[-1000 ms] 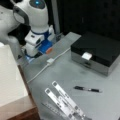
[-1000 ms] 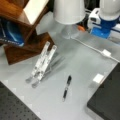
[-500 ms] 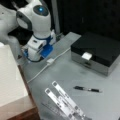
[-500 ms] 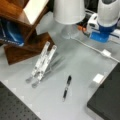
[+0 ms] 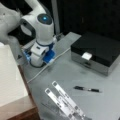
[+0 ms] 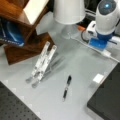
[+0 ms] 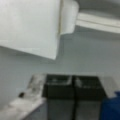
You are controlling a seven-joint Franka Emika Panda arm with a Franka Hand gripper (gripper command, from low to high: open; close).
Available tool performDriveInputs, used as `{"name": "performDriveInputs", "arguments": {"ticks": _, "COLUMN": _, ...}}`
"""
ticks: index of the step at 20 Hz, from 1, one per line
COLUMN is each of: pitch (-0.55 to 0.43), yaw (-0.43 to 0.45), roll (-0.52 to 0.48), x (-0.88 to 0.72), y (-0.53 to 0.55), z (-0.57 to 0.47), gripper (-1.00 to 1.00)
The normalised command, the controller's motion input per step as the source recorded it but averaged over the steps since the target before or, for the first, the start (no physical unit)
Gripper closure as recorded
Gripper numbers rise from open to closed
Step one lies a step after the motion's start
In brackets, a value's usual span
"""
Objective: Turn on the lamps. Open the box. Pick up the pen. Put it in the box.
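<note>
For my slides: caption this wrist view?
Gripper low over the grey table, beside a white lampshade.

Pen (image 5: 86, 89) lies between strips (image 5: 65, 102) and box (image 5: 97, 51) — apart.

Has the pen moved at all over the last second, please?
No. In both front views the pen lies flat on the table, as before, the same way off the box, lid shut.
</note>
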Motion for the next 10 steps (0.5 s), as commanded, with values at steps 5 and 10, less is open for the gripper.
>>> {"name": "performDriveInputs", "arguments": {"ticks": 5, "pitch": -0.618, "yaw": 0.081, "roll": 0.042, "x": -0.89, "y": -0.02, "z": -0.51, "gripper": 1.00}}
{"name": "performDriveInputs", "arguments": {"ticks": 10, "pitch": -0.660, "yaw": 0.055, "roll": 0.076, "x": -0.88, "y": -0.05, "z": -0.53, "gripper": 1.00}}
